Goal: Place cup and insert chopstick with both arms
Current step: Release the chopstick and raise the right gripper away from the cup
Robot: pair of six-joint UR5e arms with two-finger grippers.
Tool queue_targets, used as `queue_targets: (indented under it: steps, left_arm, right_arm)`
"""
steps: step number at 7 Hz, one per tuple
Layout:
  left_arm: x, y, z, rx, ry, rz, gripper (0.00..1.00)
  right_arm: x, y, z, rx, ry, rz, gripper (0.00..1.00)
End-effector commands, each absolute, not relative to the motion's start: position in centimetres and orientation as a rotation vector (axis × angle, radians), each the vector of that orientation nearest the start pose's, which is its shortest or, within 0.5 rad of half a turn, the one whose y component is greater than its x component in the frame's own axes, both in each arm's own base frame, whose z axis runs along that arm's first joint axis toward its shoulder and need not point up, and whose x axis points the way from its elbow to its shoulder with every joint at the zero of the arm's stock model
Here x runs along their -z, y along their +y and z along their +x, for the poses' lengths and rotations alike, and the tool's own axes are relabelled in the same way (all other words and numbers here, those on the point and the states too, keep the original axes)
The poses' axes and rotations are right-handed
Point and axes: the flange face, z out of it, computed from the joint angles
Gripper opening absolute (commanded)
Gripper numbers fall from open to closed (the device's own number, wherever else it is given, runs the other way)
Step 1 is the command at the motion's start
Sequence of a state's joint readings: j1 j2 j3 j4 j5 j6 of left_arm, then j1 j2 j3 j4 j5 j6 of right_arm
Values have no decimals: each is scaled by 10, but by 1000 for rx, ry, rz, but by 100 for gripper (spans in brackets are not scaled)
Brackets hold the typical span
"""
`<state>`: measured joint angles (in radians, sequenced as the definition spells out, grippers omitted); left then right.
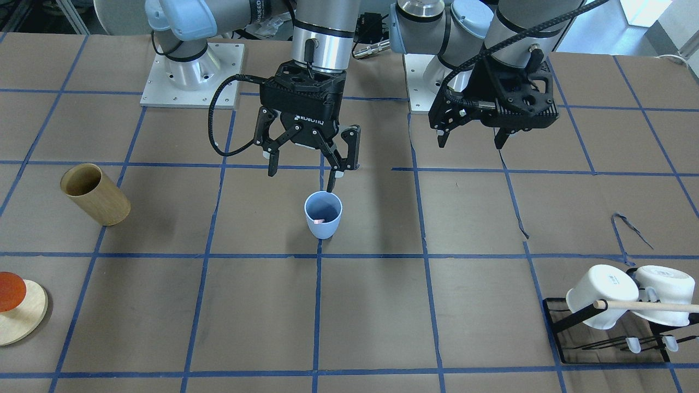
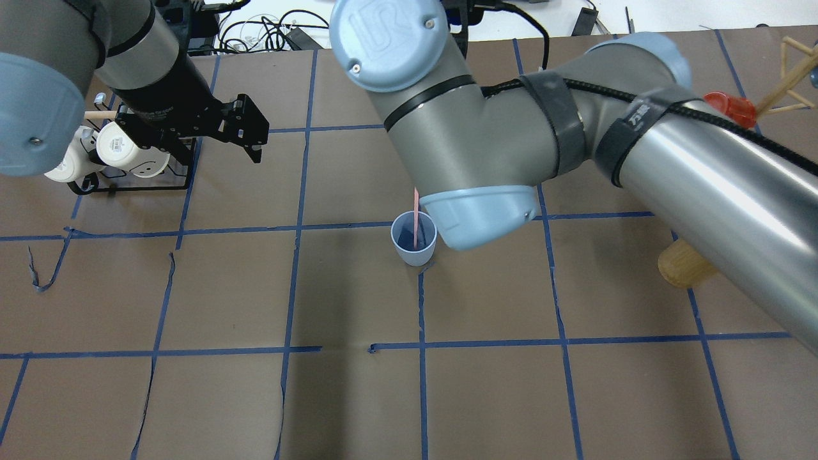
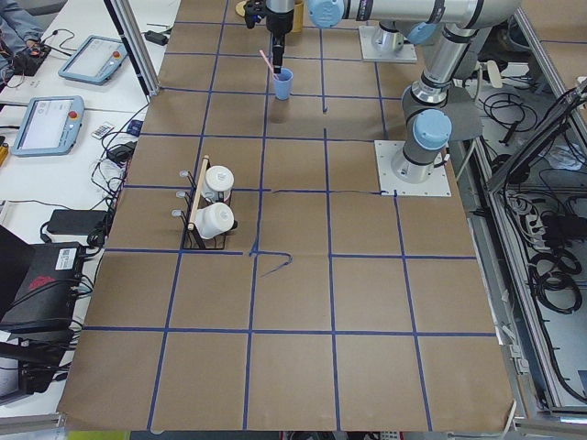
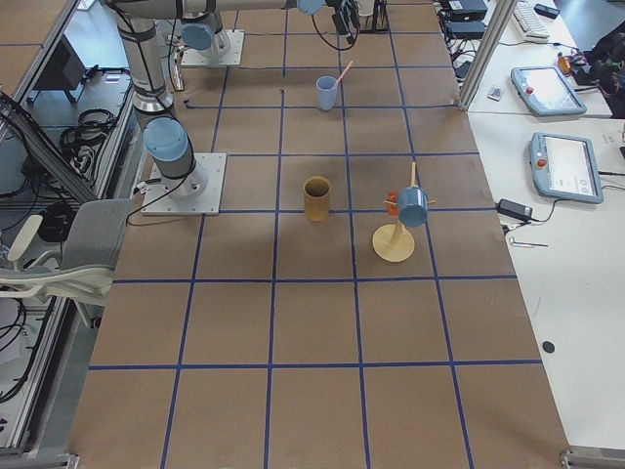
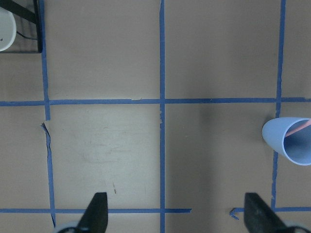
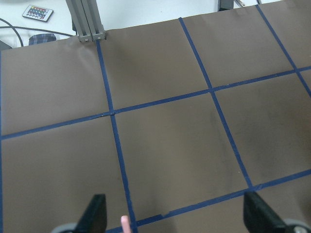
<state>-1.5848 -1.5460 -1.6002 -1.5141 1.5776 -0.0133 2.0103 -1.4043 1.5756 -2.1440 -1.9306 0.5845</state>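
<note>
On the robot's left, the arm reaches out over the table (image 1: 382,305) with its wrist turned straight down. The left gripper (image 1: 471,143) hangs above bare brown paper just beside the mug rack, its jaws spread wide and holding nothing. The right arm bends across the middle of the table with its wrist also pointing down. The right gripper (image 1: 303,166) hovers over the cup, its fingers wide apart and gripping nothing. The chopstick's pink tip rises between them, close to one finger, and whether it touches cannot be told. Of the containers, two white mugs (image 1: 600,297) lie sideways on the black rack (image 1: 551,316) at the robot's far left, with a wooden dowel (image 1: 650,307) across them. The light blue cup (image 1: 323,215) stands upright near the table's centre, beside a crossing of blue tape lines. The chopstick (image 2: 416,220) stands in it, leaning against the rim. Well to the right stands a tan wooden cylinder (image 1: 95,195).
</note>
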Motion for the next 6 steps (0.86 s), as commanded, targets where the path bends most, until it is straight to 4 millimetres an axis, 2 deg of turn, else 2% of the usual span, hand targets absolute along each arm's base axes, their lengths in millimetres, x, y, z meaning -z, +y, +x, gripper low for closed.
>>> queue_targets:
  steps: [1,2,4,5,6]
  left_arm:
    - [-492,-484,-139,84,3135,2,100]
    - [-492,-484,-139,84,3135,2,100]
    - [-492,-484,-139,84,3134,2,100]
    - [-491,-484,-139,82,3134,2,100]
    - [-491,-484,-139,82,3134,2,100]
  right_arm:
    - [-489,-520,267,621,3202,220,100]
    - [-485,-527,241,519,3241,224,100]
    - [-495,-544,163,258,3332,165,100]
    - [-497,-546,136,123,3290,135,100]
    - [-499,-542,122,51,3269,69,100]
